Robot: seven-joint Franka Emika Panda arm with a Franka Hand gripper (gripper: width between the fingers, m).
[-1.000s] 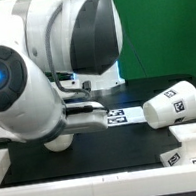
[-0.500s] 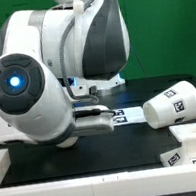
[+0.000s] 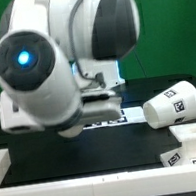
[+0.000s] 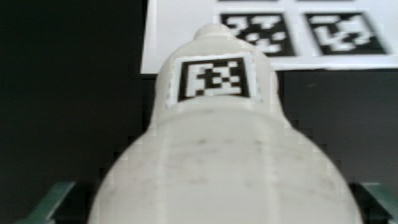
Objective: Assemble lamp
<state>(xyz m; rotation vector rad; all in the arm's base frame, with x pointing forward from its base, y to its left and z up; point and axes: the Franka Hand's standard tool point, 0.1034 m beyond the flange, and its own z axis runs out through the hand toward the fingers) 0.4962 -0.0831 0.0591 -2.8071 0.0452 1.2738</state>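
Observation:
The white bulb (image 4: pixel 214 140) fills the wrist view, its narrow end with a black square tag pointing toward the marker board (image 4: pixel 178 45). My gripper (image 4: pixel 214 216) is shut on the bulb's wide body; only dark finger edges show at either side. In the exterior view the arm partly hides both gripper and bulb. The cone shade (image 3: pixel 171 106) lies on its side at the exterior view's right. A corner of the flat square base (image 3: pixel 191 154) shows at the lower right.
The marker board (image 3: pixel 111 117) lies on the black table just behind the arm, left of the shade. A white raised border (image 3: pixel 78 188) runs along the table's near edge. A green backdrop stands behind.
The arm has swung upward and toward the exterior view's right, covering less of the marker board. The shade and base have not moved.

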